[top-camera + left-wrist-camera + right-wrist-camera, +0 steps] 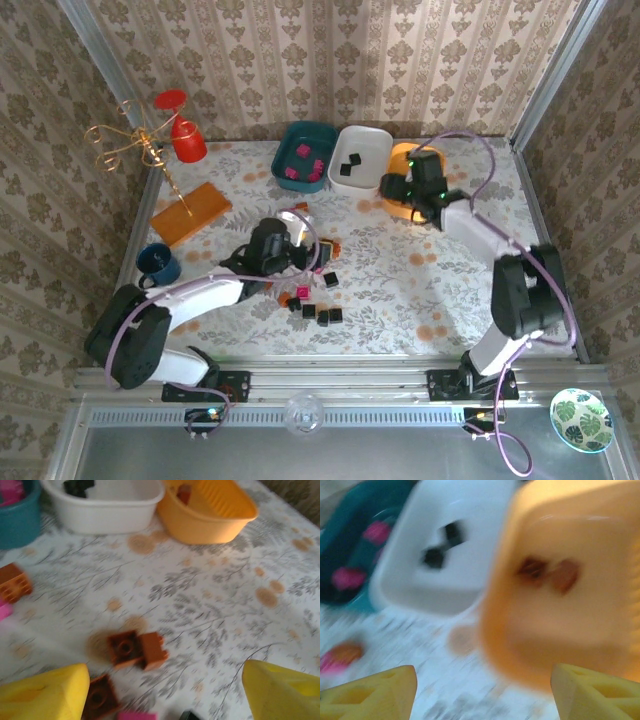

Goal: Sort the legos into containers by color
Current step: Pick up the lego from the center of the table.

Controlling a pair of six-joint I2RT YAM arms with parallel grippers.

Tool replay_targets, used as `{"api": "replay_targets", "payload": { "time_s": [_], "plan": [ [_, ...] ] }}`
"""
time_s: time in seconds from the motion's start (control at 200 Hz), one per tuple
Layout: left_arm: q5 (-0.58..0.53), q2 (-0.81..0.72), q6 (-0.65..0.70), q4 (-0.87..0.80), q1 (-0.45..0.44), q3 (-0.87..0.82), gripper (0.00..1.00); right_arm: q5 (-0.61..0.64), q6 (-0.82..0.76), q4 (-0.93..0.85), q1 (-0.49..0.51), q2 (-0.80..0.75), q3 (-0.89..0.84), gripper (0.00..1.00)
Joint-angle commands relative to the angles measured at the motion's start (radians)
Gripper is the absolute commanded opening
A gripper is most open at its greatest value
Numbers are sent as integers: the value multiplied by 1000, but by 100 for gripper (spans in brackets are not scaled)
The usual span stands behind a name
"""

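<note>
Dark blue mug (158,263) at the left, flat orange slab (190,212) behind it, red cup (188,142) by gold wire stand (150,150)

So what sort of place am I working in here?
Probably a staged lab test cell, not a real home: wallpapered panels set in an aluminium frame, and a floral tablecloth.

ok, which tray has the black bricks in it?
The white tray, middle of the three, holds black bricks. The teal tray holds pink bricks, the orange tray brown bricks.
</note>
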Motion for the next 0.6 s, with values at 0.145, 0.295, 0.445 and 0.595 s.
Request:
{"api": "replay_targets", "payload": {
  "time_s": [0.145, 0.295, 0.445, 0.595],
  "plan": [
    [145, -217, -14, -98, 160, -158, 82, -63, -187, 121, 265, -80, -224, 80],
    [141, -269, -14, -105, 172, -170, 82, -31, -277, 77, 313, 32, -187, 81],
    [151, -255, -14, -99, 171, -170, 82, -48, -290, 78, 321, 162, -128, 79],
    [151, -230, -16, -96, 171, -165, 82, -54, -308, 72, 329, 254, -70, 76]
  ]
}}
